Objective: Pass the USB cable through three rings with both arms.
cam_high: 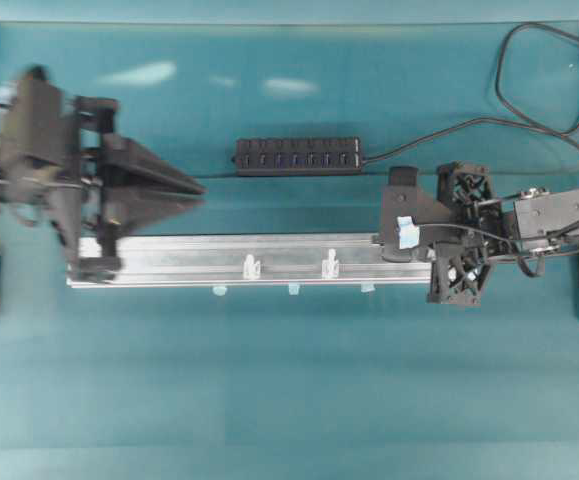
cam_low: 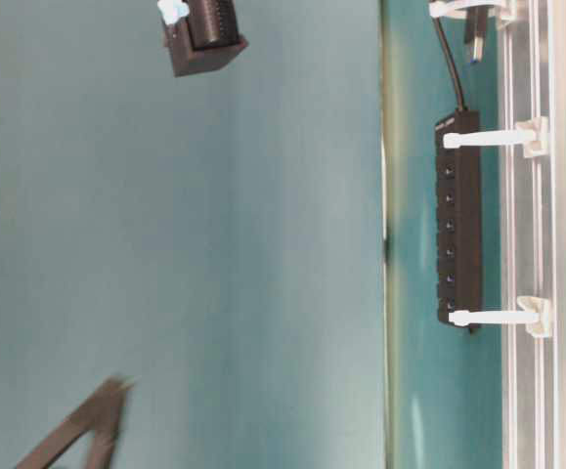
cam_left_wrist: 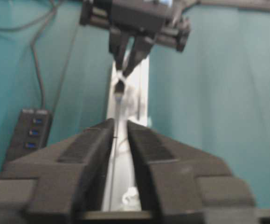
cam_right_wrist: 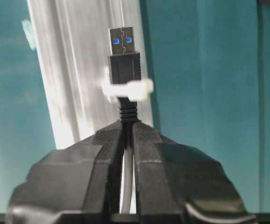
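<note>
Threading proceeds at the first whitish translucent plastic ring (cam_right_wrist: 128, 89): the right gripper (cam_right_wrist: 127, 128), pinching the black USB cable (cam_right_wrist: 124, 70), has its blue-tongued plug through. Keep the plug level with the silver rail (cam_high: 219, 262). The left gripper (cam_left_wrist: 121, 133), jaws slightly parted, should take the plug.

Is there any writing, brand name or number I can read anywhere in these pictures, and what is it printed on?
None can be read.
The USB hub: no legible label; its blue-lit ports carry no readable marks.
The USB plug held by the right gripper: blue inserts only, no logo visible.
The silver rail and the rings: no print.
The blue tape patch: blank.
The left gripper: blurred, no text seen.
</note>
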`<state>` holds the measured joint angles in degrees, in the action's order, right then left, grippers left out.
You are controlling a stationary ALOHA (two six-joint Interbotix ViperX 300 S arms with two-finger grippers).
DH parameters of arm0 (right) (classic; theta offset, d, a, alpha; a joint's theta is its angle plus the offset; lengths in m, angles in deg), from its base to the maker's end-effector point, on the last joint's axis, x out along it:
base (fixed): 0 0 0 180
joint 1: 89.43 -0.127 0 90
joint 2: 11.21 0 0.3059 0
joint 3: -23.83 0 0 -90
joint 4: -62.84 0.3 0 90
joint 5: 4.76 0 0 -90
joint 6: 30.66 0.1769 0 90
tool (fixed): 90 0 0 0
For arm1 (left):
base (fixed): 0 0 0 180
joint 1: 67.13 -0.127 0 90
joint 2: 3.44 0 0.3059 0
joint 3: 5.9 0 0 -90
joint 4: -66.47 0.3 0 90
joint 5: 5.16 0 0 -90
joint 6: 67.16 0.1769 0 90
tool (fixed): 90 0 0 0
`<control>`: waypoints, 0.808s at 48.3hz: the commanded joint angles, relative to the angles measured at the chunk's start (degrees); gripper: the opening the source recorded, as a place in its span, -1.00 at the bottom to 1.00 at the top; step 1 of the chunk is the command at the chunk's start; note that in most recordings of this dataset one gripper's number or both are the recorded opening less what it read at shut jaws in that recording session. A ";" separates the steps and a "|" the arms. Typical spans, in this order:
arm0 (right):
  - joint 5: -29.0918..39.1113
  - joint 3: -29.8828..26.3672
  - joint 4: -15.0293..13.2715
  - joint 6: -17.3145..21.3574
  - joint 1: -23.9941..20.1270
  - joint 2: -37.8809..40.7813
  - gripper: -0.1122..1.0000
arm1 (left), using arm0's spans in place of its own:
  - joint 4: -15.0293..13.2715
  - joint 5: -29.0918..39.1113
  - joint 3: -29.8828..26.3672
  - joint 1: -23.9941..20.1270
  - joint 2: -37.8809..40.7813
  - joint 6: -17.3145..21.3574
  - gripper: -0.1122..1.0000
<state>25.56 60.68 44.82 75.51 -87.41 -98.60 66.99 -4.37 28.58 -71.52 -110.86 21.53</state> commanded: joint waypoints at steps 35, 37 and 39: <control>-6.59 1.05 -0.26 -0.26 0.70 -0.62 -0.95 | 0.18 -7.56 -19.07 -1.14 31.64 1.23 0.78; -6.68 1.05 -0.26 -0.18 0.70 -0.62 -0.95 | 0.18 -7.56 -19.78 -1.14 32.96 1.49 0.78; -6.77 1.14 -0.26 -0.18 0.70 -0.62 -0.95 | 0.18 -7.56 -20.30 -1.14 34.28 1.58 0.78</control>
<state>19.32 62.00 44.82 75.51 -86.79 -98.69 66.99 -11.49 10.03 -72.75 -77.90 23.02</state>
